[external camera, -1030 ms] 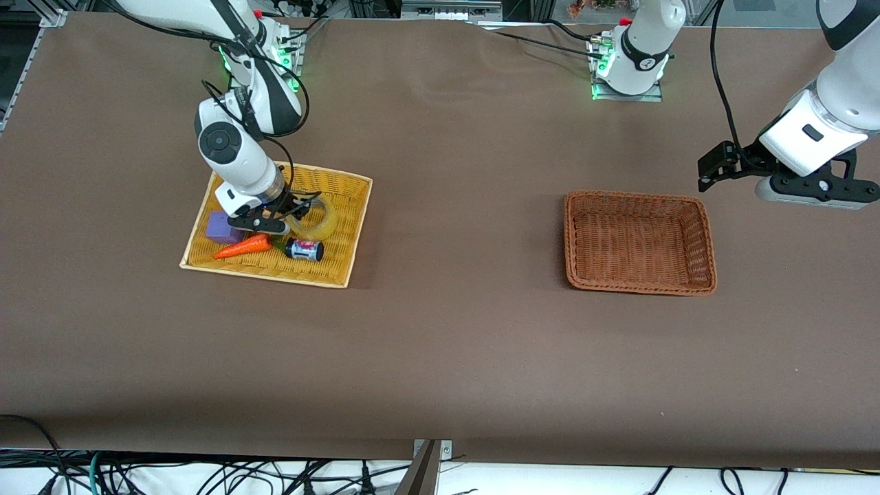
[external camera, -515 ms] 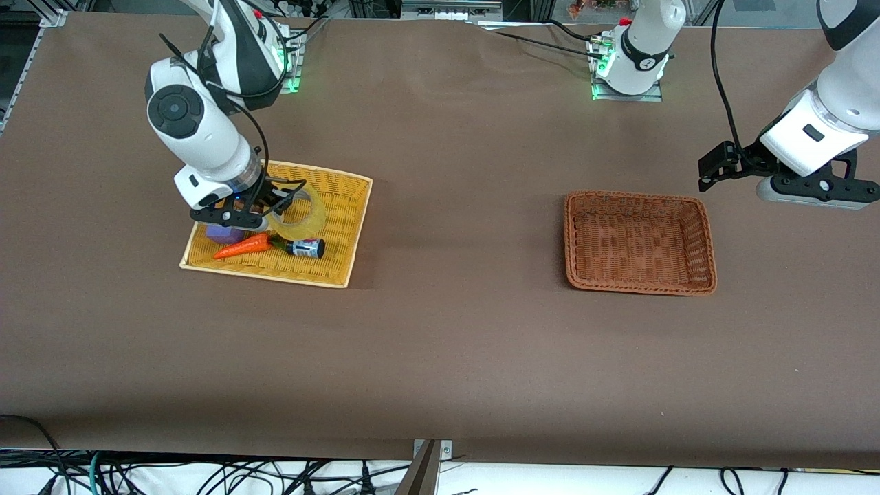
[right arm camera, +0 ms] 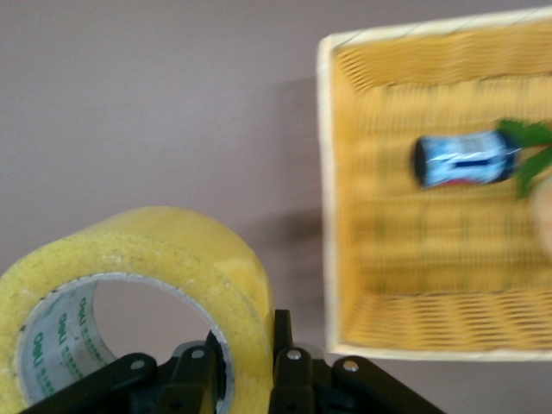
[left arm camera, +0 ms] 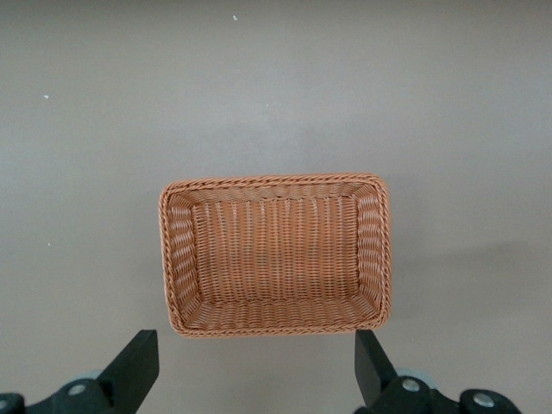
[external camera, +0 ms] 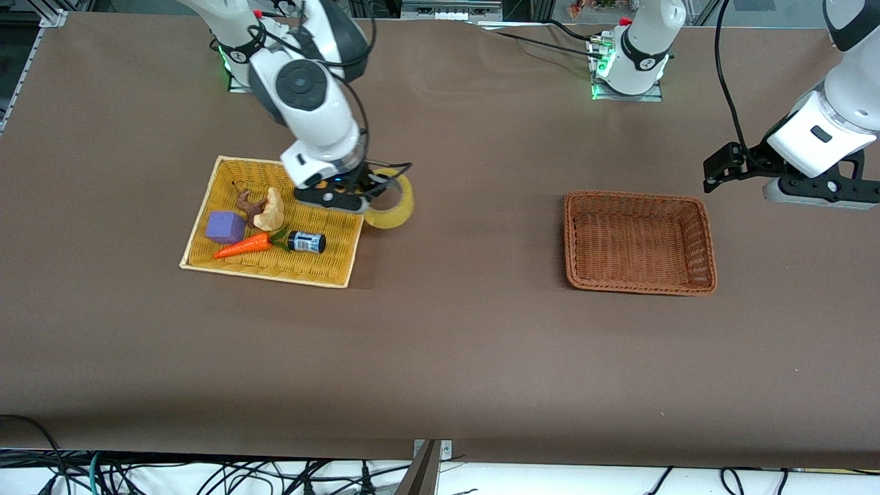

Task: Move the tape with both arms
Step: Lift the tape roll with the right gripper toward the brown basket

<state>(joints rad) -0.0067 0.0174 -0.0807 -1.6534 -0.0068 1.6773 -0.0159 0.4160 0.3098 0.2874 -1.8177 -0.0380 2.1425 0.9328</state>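
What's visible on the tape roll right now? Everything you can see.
The tape is a thick yellowish translucent ring with a wide hollow centre and a white inner core bearing green print. The right gripper is shut on its wall, one finger inside the hole, one outside. It hangs in the air over the edge of the yellow basket that faces the brown basket, touching nothing else.

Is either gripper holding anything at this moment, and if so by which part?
The right gripper pinches the tape through its ring wall, one finger inside the hollow. The left gripper holds nothing.

front view looks down high over the table (external camera: 454, 344); wrist views hang close above their baskets.
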